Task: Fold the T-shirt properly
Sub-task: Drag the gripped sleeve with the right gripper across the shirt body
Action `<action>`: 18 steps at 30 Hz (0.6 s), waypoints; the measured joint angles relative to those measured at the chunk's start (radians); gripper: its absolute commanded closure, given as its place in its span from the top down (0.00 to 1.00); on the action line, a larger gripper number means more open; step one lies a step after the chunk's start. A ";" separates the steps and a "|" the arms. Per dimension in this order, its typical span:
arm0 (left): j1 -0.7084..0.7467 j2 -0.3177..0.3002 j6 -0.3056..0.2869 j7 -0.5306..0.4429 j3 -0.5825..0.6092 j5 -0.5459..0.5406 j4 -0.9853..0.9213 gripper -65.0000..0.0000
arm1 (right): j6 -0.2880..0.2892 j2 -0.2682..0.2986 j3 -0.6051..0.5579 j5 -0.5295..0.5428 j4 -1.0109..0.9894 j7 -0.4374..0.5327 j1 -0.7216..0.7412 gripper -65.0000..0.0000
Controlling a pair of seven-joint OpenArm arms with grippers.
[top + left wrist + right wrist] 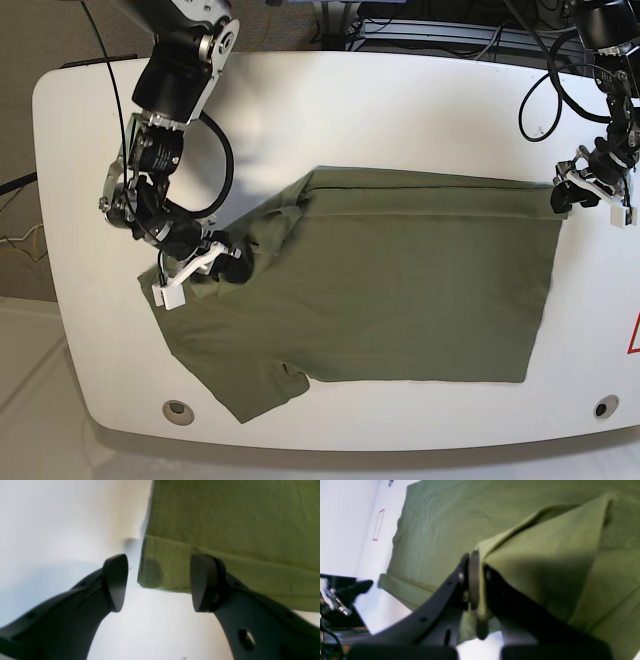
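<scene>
Two tools work at opposite ends of one garment. The right tool (476, 585) has its fingers pressed together on a ridge of olive cloth, which rises between the pads and drapes away over the near finger in a broad lifted fold. In the base view this tool (228, 268) sits at the shirt's sleeve end, with a white part of its mount just beside it over the cloth.

The left tool (158, 582) is spread wide with nothing between its fingers. It hovers at the hem corner of the T-shirt (232, 530), one fingertip (116, 580) over bare white surface just off the cloth, the other (202, 582) over the hem band. In the base view it (565, 195) is at the far upper corner of the shirt.

Between them the T-shirt (420, 290) lies spread on the white tabletop (400, 110), its body mostly flat, one short sleeve pointing toward the near edge and the other bunched up by the right tool. A pink outlined rectangle (378, 524) is marked on the tabletop beyond the shirt.
</scene>
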 measured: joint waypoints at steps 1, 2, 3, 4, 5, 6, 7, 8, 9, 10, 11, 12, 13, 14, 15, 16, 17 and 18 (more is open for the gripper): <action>0.001 0.000 -0.002 0.000 0.000 0.000 0.000 0.57 | 0.000 0.000 -0.002 -0.011 -0.007 0.000 0.008 0.00; 0.000 0.000 -0.002 0.002 0.000 0.001 0.000 0.56 | 0.000 0.002 -0.001 -0.016 -0.011 0.000 0.015 0.00; 0.000 0.001 -0.002 0.002 0.001 0.001 0.000 0.56 | 0.000 0.003 -0.002 -0.016 -0.014 0.000 0.019 0.00; 0.001 0.002 -0.002 0.002 0.001 0.000 0.000 0.56 | 0.000 0.004 -0.002 -0.016 -0.018 0.000 0.024 0.00; 0.001 0.002 -0.003 0.002 0.001 0.000 0.000 0.56 | 0.000 0.006 -0.002 -0.016 -0.021 0.001 0.028 0.00; 0.001 0.002 -0.002 0.002 0.001 0.000 0.000 0.56 | 0.000 0.005 -0.004 -0.017 -0.028 0.002 0.035 0.00; 0.001 0.002 -0.002 0.003 0.001 0.001 0.000 0.56 | 0.001 0.005 -0.009 -0.020 -0.036 0.004 0.043 0.00; 0.002 0.002 -0.002 0.002 0.000 0.001 0.000 0.56 | 0.001 0.005 -0.015 -0.026 -0.043 0.009 0.053 0.00; 0.004 0.002 -0.002 0.002 0.001 0.000 0.000 0.56 | 0.002 0.005 -0.023 -0.037 -0.056 0.013 0.063 0.00; 0.005 0.002 -0.002 0.002 0.001 0.000 0.000 0.56 | 0.002 0.004 -0.024 -0.039 -0.059 0.015 0.066 0.00; 0.008 0.002 -0.002 0.000 0.000 0.000 0.000 0.56 | 0.005 0.001 -0.028 -0.045 -0.072 0.027 0.077 0.00; 0.009 0.002 -0.002 0.000 0.000 0.000 0.000 0.56 | 0.004 0.000 -0.029 -0.044 -0.078 0.033 0.082 0.00; 0.011 0.003 -0.002 0.000 0.001 0.001 0.000 0.56 | 0.006 -0.001 -0.030 -0.048 -0.088 0.044 0.087 0.00; 0.011 0.003 -0.002 0.002 0.001 0.001 0.000 0.56 | 0.008 0.000 -0.031 -0.051 -0.093 0.049 0.090 0.00; 0.012 0.003 -0.002 0.002 0.001 0.000 0.000 0.56 | 0.008 0.000 -0.031 -0.060 -0.102 0.055 0.093 0.00; 0.012 0.002 -0.002 0.002 0.001 0.000 0.000 0.57 | 0.008 0.001 -0.034 -0.070 -0.112 0.061 0.098 0.01; 0.012 0.002 -0.002 0.002 0.001 0.000 0.000 0.57 | 0.007 0.003 -0.035 -0.077 -0.123 0.063 0.098 0.05; 0.011 0.002 -0.002 0.001 0.001 0.000 0.000 0.57 | 0.009 0.006 -0.035 -0.077 -0.151 0.079 0.102 0.09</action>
